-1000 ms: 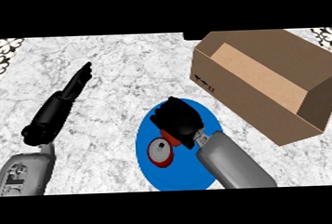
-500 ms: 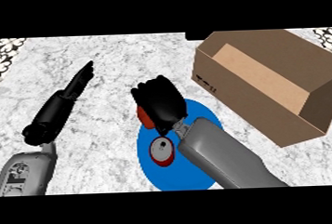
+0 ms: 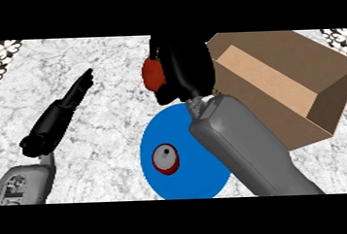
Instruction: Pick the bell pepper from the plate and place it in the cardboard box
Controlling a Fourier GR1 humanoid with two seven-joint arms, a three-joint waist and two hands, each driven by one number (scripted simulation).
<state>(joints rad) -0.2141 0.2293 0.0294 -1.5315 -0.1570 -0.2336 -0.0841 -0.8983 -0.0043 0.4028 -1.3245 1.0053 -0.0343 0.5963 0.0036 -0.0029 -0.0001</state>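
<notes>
Currently, right hand (image 3: pixel 180 70): we saw it curled around the red bell pepper (image 3: pixel 154 74), raised beside the cardboard box (image 3: pixel 290 85).
Blue plate (image 3: pixel 200 178): a red round item (image 3: pixel 165 158) lay on it.
Left hand (image 3: pixel 70 102): fingers straight, resting.
Advice: we judged carrying rightward over the box opening best before letting go.

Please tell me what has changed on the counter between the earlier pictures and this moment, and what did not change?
The right hand closed on the red bell pepper, lifted it off the blue plate and carried it up beside the cardboard box. Not yet over the opening. A small red and grey object stayed on the plate. The left hand, box and plate did not move.
</notes>
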